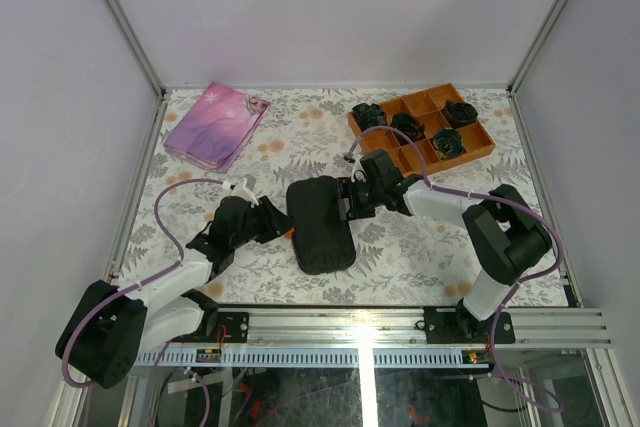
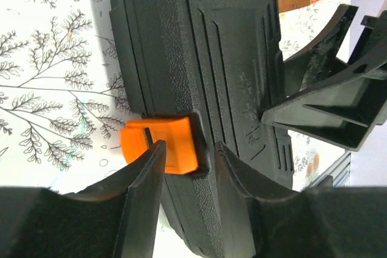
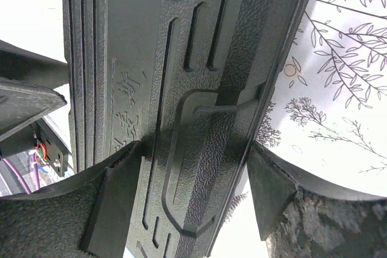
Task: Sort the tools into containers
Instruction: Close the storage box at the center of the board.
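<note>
While overhead barely shows it, left wrist frames orange latch (image 2: 158, 144).

left arm (image 1: 170, 282) stretched forward-right, low | left gripper (image 2: 190, 149) — jaws partly parted | right arm (image 1: 450, 202) bent, reaching left | right gripper (image 3: 193, 149) — jaws spread wide

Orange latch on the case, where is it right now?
The orange latch sits on the black case's left edge, mid-table in the top view, right beside the left gripper.

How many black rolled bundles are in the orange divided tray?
4 black rolled bundles: left end, middle, far-right, near-right of the orange divided tray. The right arm may hide others.
</note>
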`<state>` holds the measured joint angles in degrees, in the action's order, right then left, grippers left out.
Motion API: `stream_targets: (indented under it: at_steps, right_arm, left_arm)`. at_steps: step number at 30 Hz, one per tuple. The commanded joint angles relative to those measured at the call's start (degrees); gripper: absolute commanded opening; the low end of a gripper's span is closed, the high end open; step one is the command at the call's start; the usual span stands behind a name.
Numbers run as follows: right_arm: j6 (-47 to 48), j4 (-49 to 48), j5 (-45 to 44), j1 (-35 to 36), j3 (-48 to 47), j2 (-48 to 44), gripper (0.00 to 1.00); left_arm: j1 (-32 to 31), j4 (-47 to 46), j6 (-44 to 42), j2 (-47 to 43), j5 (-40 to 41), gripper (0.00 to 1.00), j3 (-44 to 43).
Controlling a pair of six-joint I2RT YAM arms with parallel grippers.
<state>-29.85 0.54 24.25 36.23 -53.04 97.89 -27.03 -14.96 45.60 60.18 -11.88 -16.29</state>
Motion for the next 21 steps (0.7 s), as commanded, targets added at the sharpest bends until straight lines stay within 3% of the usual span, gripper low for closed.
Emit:
stream_targets:
  at_steps: [1,6,21]
  right_arm:
    - [3.9,7.4,-3.5,1.3,2.8,5.1,0.26]
    - [3.8,7.2,-3.4,1.3,2.9,5.2,0.25]
    - [3.9,7.3,-3.2,1.3,3.0,5.4,0.25]
  left_arm:
    - [-0.7,1.5,-0.3,0.6,1.3,0.37,-0.6]
    - [-0.7,2.6,-0.5,1.0,1.9,0.4,-0.6]
    - [-0.7,3.2,0.0,3.1,3.2,0.62,-0.4]
